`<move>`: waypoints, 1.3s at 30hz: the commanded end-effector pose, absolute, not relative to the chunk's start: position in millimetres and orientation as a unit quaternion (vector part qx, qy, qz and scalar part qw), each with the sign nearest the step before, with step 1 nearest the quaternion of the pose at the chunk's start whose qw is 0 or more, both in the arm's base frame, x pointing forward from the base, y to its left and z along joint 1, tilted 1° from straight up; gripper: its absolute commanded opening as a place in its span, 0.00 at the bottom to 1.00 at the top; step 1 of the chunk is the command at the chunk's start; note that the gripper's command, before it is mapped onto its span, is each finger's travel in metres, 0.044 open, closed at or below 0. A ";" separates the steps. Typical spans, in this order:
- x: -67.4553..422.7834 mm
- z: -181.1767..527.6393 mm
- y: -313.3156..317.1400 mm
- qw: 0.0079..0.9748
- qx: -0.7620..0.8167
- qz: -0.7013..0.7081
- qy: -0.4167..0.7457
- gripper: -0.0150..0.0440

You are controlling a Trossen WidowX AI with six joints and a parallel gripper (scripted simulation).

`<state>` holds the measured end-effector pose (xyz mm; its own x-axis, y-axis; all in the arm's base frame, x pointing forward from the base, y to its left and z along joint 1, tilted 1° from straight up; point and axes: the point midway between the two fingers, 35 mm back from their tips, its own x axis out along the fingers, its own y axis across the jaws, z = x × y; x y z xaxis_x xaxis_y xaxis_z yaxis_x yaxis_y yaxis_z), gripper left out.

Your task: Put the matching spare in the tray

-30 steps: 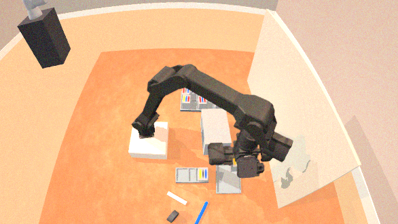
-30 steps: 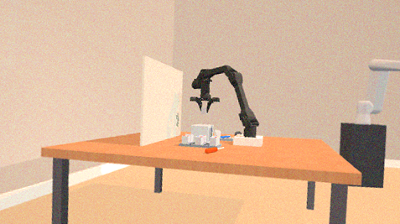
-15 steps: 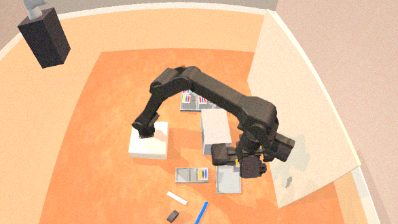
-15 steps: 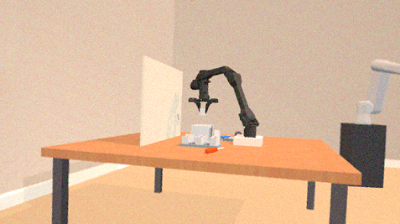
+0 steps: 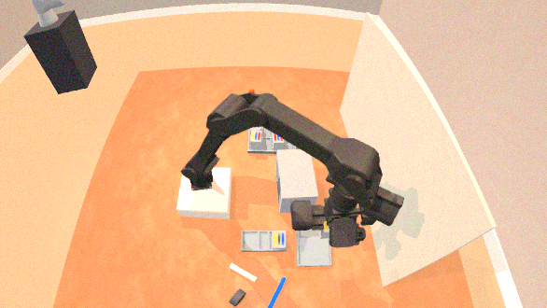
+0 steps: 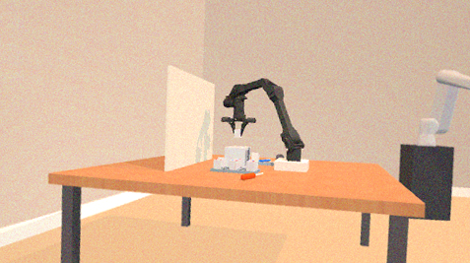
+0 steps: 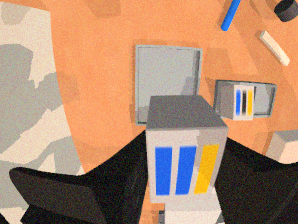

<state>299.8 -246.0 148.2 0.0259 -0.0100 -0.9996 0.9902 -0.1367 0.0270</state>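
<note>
My gripper (image 5: pixel 343 231) (image 6: pixel 239 127) (image 7: pixel 177 135) is shut on a spare, a small grey-white block (image 7: pixel 181 137) (image 6: pixel 240 132) with two blue bars and one yellow bar on its face. It hangs in the air above the shallow grey tray (image 5: pixel 314 254) (image 7: pixel 166 72), which shows just beyond the block in the wrist view. The mounted unit (image 5: pixel 296 179) (image 6: pixel 236 155) is a tall pale box behind the tray; its back is hidden from these views. Another spare (image 5: pixel 263 240) (image 7: pixel 245 99) lies flat left of the tray. More spares (image 5: pixel 260 138) lie behind the unit, partly under the arm.
The arm's white base block (image 5: pixel 205 201) stands left of the unit. An upright pale panel (image 5: pixel 411 163) (image 6: pixel 188 118) borders the right side. A white strip (image 5: pixel 243 272), a small black piece (image 5: pixel 237 297) and a blue stick (image 5: pixel 276 293) lie near the front. A black pedestal (image 5: pixel 61 51) stands far left.
</note>
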 end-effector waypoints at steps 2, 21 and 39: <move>301.2 144.6 -246.2 0.473 0.540 -0.528 0.454 0.25; 303.4 129.6 -247.9 0.473 0.540 -0.528 0.454 0.25; 305.0 115.3 -249.0 0.473 0.540 -0.528 0.454 0.25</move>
